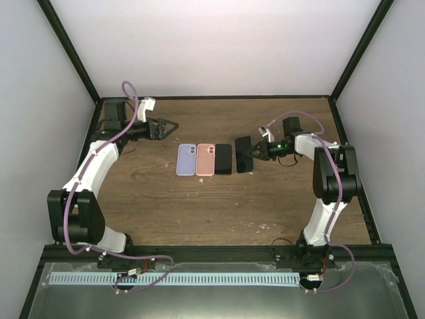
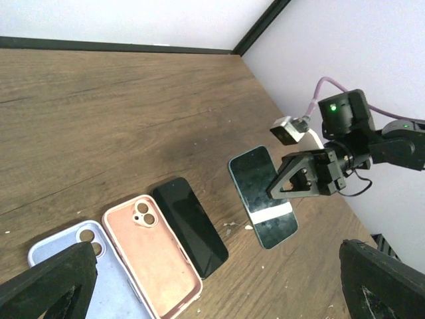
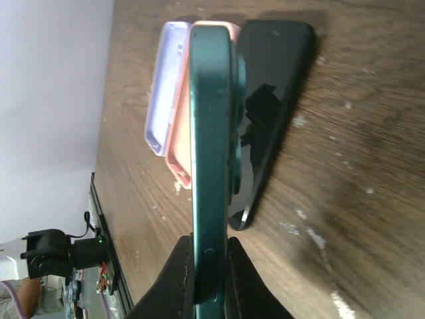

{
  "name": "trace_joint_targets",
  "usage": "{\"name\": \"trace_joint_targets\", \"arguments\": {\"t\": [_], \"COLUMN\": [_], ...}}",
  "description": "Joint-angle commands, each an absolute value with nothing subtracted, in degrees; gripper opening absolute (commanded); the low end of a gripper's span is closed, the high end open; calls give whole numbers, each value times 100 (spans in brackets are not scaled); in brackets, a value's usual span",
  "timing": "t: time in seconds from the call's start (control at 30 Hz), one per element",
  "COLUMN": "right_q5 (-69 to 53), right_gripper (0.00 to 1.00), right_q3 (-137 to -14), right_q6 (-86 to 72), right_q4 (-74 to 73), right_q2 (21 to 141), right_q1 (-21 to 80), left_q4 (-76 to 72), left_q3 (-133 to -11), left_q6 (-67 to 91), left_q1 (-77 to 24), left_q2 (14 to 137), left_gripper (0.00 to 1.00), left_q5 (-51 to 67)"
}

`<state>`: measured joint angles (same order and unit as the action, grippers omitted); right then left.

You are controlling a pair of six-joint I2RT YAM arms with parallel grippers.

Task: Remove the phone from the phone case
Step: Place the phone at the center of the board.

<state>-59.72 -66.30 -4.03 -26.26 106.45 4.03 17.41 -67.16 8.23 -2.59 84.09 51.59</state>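
Observation:
The phone in its dark green case (image 1: 244, 154) is held on edge-to-edge in my right gripper (image 1: 255, 151), slightly above the table right of the row of items. In the right wrist view the green case edge (image 3: 212, 133) runs up from between the shut fingers (image 3: 174, 279), the gripper (image 3: 211, 272) clamping its near end. The left wrist view shows its glossy screen (image 2: 262, 197) facing up. My left gripper (image 1: 171, 125) is open and empty, raised at the back left, well apart from the phone; its fingers (image 2: 46, 286) frame the left wrist view.
On the wooden table (image 1: 166, 206) lie a lavender case (image 1: 186, 159), a pink case (image 1: 205, 159) and a bare black phone (image 1: 224, 159), side by side just left of the held phone. Black frame posts and white walls enclose the table.

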Motion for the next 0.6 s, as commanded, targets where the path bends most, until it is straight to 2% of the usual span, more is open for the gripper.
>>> {"name": "trace_joint_targets", "arguments": {"t": [0.0,0.57], "right_q5": [-5941,-5893], "right_gripper": [1,1], "right_q3": [-6989,-7475], "right_q6": [-196,-792], "right_q4": [-2831,-2476], "right_q2": [11118,12076], "right_q1": [361,360], "left_q4": [1940,2153], "left_q3": [-6947,-7118], "left_q6": [625,492], "left_q1": [-224,-193], "left_q2": [8509,8845], "left_gripper": [100,100], "left_q5": [5036,4875]}}
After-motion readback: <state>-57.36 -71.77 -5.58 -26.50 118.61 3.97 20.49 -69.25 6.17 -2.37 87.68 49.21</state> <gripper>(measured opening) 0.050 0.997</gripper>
